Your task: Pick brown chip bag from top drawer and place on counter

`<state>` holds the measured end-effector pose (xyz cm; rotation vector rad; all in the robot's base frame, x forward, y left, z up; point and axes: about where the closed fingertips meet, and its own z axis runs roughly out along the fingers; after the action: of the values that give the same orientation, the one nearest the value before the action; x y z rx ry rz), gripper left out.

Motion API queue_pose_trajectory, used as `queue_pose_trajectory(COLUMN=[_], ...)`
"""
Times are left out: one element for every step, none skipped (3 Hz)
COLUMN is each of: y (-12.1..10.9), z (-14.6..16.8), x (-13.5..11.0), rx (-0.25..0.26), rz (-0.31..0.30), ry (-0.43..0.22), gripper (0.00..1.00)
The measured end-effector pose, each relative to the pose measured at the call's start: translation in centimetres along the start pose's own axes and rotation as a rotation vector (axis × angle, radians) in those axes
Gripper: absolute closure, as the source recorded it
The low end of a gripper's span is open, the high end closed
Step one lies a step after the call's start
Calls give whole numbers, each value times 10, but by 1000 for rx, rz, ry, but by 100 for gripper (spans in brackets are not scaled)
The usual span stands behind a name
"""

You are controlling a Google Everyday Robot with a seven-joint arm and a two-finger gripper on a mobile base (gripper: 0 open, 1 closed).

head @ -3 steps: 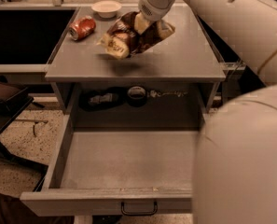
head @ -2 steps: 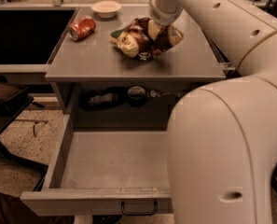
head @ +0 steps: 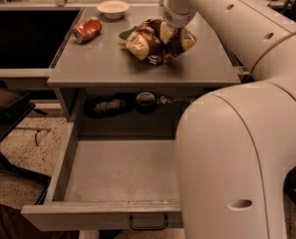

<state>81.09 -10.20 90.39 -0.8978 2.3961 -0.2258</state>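
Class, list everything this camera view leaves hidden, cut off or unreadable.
All in the camera view:
- The gripper, at the brown chip bag on the counter: largely covered by its wrist and the bag.
- The top drawer: right side blocked by the robot arm.
- The sponge: mostly behind the bag.
- The dark items under the counter: lost in shadow.

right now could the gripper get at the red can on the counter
Probably yes. The gripper sits at the brown chip bag on the counter; the red can lies uncovered toward the far left corner, with nothing standing over it.
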Motion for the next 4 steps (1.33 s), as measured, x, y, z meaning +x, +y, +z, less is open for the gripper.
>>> queue_pose_trajectory(y=[0, 0, 0, 0], z=[0, 0, 0, 0], x=[0, 0, 0, 0], rx=[0, 0, 0, 0], rz=[0, 0, 0, 0], ry=[0, 0, 0, 0], gripper=[59, 35, 12, 0])
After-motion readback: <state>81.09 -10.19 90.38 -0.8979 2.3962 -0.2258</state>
